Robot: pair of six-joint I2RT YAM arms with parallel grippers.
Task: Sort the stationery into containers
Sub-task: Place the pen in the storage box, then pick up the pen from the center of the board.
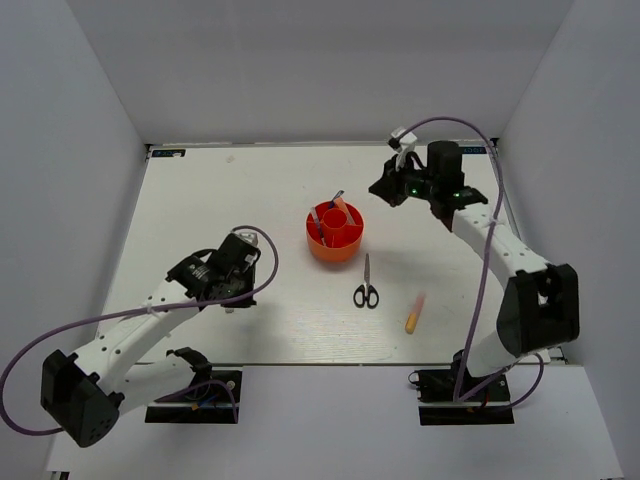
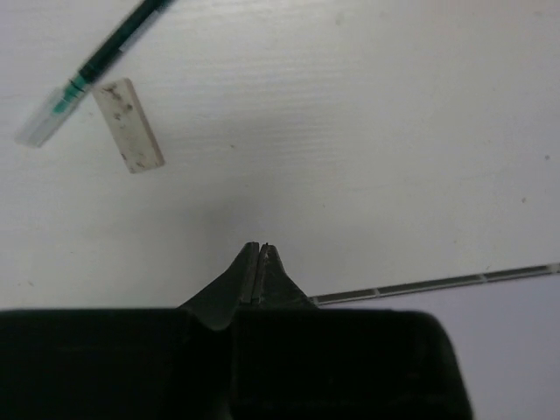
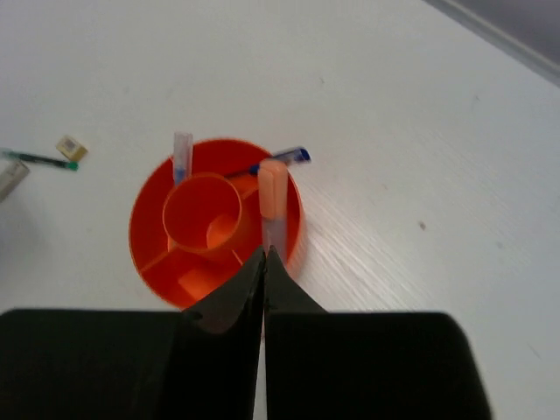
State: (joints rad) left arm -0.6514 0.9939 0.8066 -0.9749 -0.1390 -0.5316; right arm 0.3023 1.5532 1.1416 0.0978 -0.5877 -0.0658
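Observation:
The round orange tub stands mid-table. In its outer compartments stand a white marker with an orange cap, a blue pen and a clear-capped pen. Small black-handled scissors and an orange-yellow highlighter lie on the table in front of the tub. A slim green pen lies beyond my left gripper, which is shut and empty well above the table. My right gripper hovers high behind and right of the tub, shut on nothing.
A small whitish eraser-like block lies beside the green pen. A dark strip along the table's edge shows to the right of the left gripper. White walls enclose the table on three sides.

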